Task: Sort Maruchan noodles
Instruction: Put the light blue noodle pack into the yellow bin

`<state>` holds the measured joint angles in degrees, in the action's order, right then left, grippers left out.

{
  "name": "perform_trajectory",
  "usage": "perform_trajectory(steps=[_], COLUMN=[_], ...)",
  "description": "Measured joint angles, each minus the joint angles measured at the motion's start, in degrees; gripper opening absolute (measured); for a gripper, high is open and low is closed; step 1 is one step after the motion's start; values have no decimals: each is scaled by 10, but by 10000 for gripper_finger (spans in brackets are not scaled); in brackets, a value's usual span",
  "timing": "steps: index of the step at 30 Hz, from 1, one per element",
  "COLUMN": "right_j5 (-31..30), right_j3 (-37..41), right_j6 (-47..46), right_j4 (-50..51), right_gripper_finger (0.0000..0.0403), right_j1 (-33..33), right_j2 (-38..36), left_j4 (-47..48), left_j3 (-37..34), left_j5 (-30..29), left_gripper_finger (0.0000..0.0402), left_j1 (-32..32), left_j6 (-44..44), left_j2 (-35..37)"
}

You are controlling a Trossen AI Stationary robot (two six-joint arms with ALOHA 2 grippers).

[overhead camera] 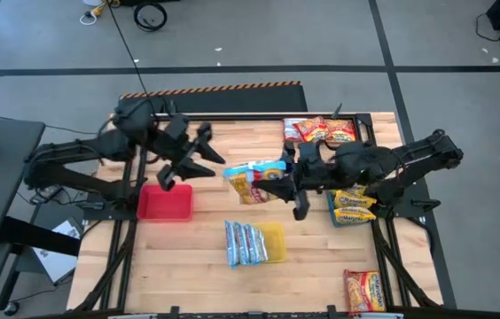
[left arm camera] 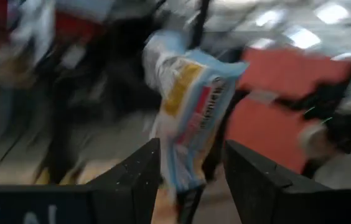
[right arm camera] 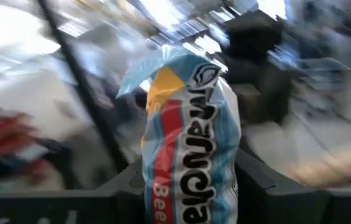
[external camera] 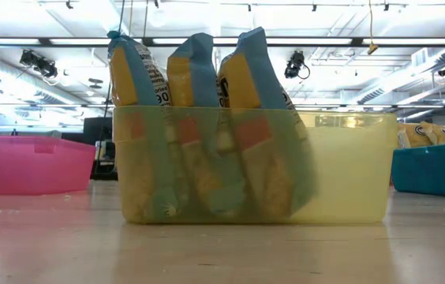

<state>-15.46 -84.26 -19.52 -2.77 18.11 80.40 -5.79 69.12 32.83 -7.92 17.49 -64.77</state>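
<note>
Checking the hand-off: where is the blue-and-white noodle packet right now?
In the high view the blue-and-white noodle packet sits mid-table, held in the right gripper, with the left gripper just to its left and the yellow tray below.

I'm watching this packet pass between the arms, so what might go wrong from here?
1. The right claw holds the blue packet only by one end, so it may slip or swing while carried.
2. The left claw, open, is close around that packet and could snag it when pulling away.
3. The yellow tray already holds three upright packets; dropping another might tip them.
</note>
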Motion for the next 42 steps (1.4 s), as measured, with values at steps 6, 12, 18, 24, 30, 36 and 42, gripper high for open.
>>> perform_trajectory(steps=[6,12,18,24,30,36,42], right_j5=[-142,-145,-52,-41,-41,-28,1], right_j3=[-12,-5,-10,-18,-18,-18,-18], right_j6=[-228,-594,-790,-925,-1004,-1020,-1021], right_j4=[289,532,549,547,549,552,537], right_gripper_finger=[132,132,132,132,134,134,135], right_j1=[29,66,93,102,102,87,67], right_j2=[2,60,179,256,301,333,358], left_j4=[340,558,656,692,695,694,654], left_j3=[-1,-2,-2,-2,-2,-2,-2], left_j5=[-174,-350,-431,-464,-506,-553,-577], left_gripper_finger=[168,161,153,153,153,153,153], left_j1=[6,70,171,267,351,419,443], left_j6=[-57,1,40,95,159,223,254], left_j2=[72,57,15,-20,-63,-130,-216])
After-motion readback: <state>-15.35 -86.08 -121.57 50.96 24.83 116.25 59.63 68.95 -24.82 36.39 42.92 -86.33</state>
